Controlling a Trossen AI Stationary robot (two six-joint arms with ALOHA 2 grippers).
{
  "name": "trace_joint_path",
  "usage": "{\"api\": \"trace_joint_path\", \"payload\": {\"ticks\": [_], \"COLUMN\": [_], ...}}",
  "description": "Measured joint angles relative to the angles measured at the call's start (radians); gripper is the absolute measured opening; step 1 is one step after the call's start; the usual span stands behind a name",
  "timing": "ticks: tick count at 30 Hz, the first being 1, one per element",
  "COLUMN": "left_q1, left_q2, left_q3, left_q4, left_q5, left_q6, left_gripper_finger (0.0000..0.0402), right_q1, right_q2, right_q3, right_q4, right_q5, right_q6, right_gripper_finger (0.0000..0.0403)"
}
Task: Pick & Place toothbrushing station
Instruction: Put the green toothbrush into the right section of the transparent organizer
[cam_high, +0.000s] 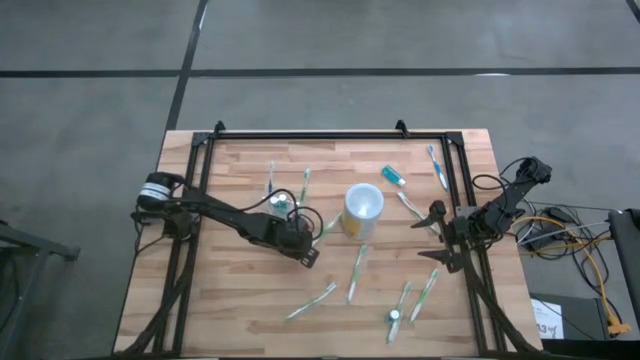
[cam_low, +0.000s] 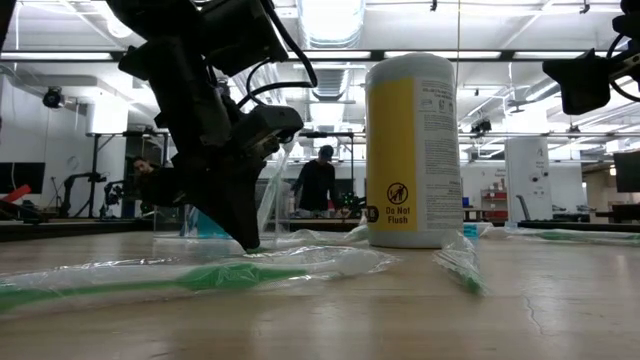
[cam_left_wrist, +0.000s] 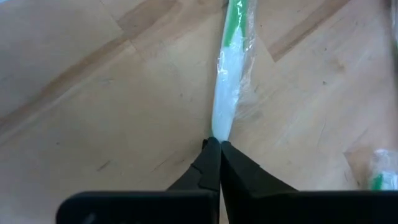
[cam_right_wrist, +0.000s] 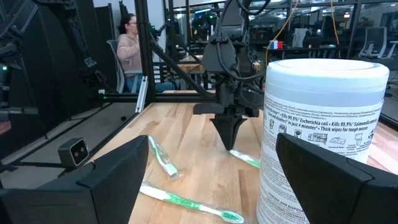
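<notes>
The left gripper (cam_left_wrist: 214, 144) pointed steeply down at the tabletop (cam_high: 240, 290), its fingers clenched on the very end of a wrapped toothbrush (cam_left_wrist: 227, 93) that lay flat on the wood and ran away from the tips towards the yellow wipes canister (cam_high: 362, 208). The toothbrushing station (cam_high: 282, 204), as far as it could be made out, was the faint clear holder standing just beside the left arm, on the same side as the canister; its outline was hard to tell against the wood. The pinch looked thin, possibly on the wrapper alone, so a slow, straight lift would suit, with a check that the brush rose with the film. The swing to the holder should keep clear of the canister. The right gripper (cam_high: 438, 235) waited near the tabletop's right edge, fingers spread and holding nothing.
</notes>
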Motion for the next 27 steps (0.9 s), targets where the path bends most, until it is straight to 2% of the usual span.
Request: {"api": "trace_joint_path", "payload": {"ticks": [5,15,23,27], "left_q1": [-0.010,-0.080,-0.152,-0.203], "left_q2": [-0.003,-0.048,-0.135,-0.145], "left_q3": [0.002,-0.001,-0.005,-0.005], "left_q4": [-0.040,-0.221,-0.446,-0.493], "left_q5": [0.058,0.157,0.148,0.142], "left_q6": [-0.009,-0.136,-0.229,-0.262], "left_gripper_finger": [0.0005,0.0007,0.0003,0.0008], "right_q1": [0.000,0.000,0.000,0.000], "right_q2": [0.000,0.000,0.000,0.000], "right_q3": [0.000,0.000,0.000,0.000], "right_q4": [0.000,0.000,0.000,0.000], "right_q5": [0.000,0.000,0.000,0.000], "right_q6": [0.000,0.000,0.000,0.000], "right_gripper_finger": [0.0346,0.0349,0.0347,0.0350]}}
